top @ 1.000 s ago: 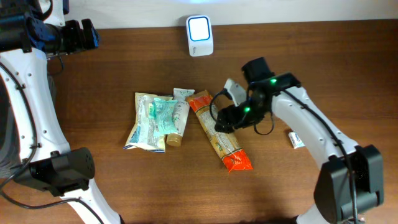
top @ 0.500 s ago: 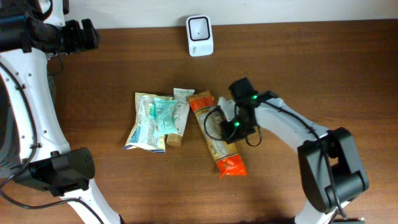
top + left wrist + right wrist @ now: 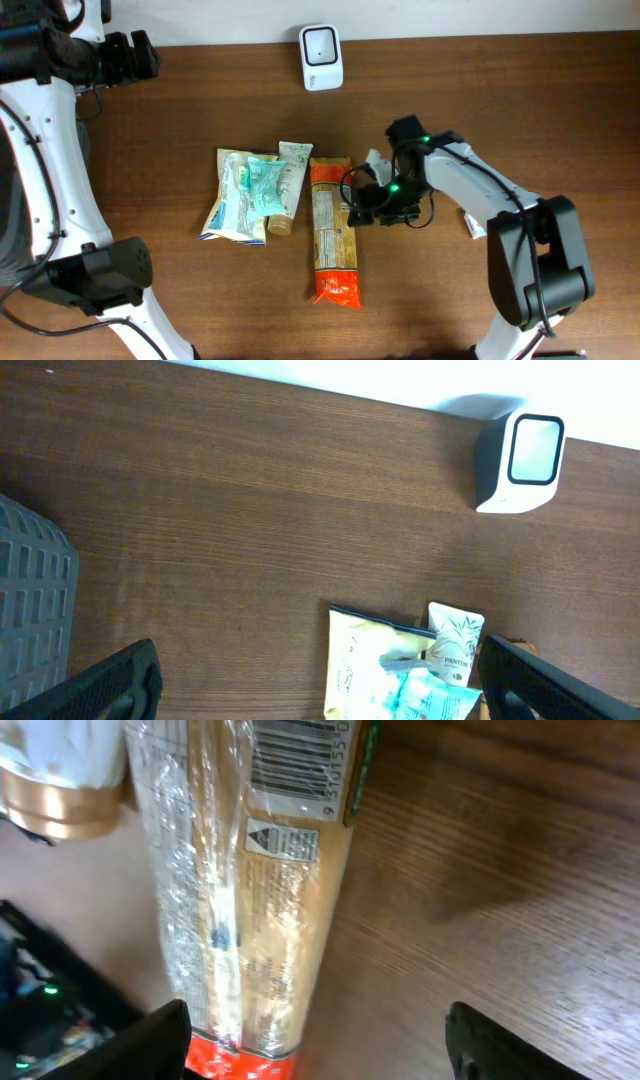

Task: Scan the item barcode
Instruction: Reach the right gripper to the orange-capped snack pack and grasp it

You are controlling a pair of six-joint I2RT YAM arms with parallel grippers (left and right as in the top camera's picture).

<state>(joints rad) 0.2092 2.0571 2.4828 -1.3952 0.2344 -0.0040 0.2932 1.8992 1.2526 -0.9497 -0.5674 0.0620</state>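
Mid-table, overhead: one long packet [image 3: 332,228], lying near-to-far, red end near.
Left of it: one tube [image 3: 286,185], one teal packet [image 3: 262,185], one pouch [image 3: 230,200], bunched and touching.
Far edge: one scanner [image 3: 321,57], well apart from the long packet.
Right side: one small white item [image 3: 474,224].
Right arm: right gripper [image 3: 362,198] just beside the long packet's right edge.
Left arm: left gripper [image 3: 143,55] at far left, well apart from the items.
Left wrist: two fingers [image 3: 110,685] spread wide over wood; scanner, pouch and tube ahead.
Right wrist: two fingers [image 3: 150,1040] spread, not clamped; long packet flat on wood by one finger, one barcode [image 3: 300,760] facing up, gold cap [image 3: 65,805] alongside.
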